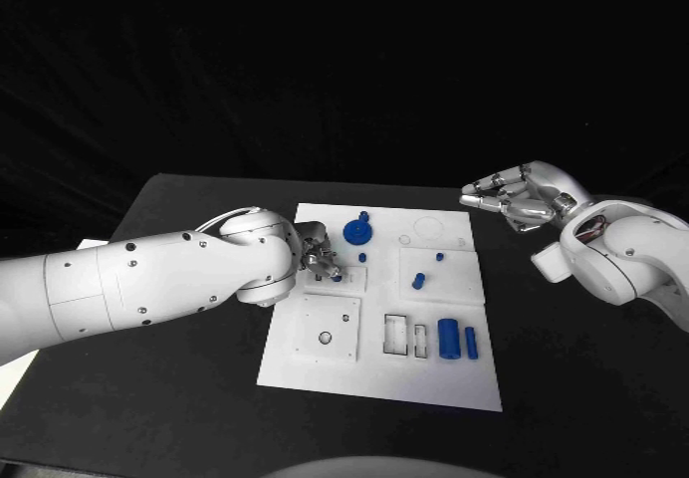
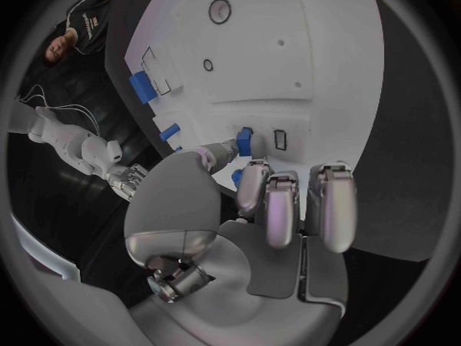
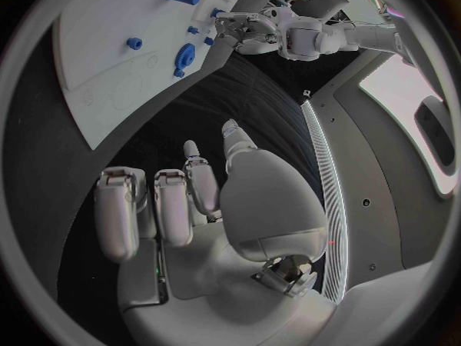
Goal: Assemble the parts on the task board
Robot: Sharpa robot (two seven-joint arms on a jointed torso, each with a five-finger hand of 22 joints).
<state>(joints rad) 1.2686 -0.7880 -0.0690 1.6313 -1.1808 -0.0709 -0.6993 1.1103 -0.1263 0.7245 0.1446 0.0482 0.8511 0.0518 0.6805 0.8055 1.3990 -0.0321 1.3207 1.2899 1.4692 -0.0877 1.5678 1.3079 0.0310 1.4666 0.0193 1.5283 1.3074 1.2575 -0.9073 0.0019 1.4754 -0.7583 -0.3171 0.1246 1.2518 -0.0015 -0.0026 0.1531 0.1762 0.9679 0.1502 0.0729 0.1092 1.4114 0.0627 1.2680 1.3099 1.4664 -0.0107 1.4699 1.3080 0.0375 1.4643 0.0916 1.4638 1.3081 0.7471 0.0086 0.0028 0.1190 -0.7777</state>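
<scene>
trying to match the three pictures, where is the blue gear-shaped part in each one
Head view: blue gear-shaped part near the task board's far edge, just past the left robot hand.
Left wrist view: cannot tell.
Right wrist view: on the board, beside the left robot hand.
Shared landmark: the left robot hand.

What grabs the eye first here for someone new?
The white task board in the middle of the black table, dotted with small blue parts such as the blue gear near its far edge and the blue cylinder toward the near right. The left hand is down on the board's left side, fingertips at a small blue piece. The right hand hangs off beyond the board's far right corner, fingers curled, holding nothing.
</scene>
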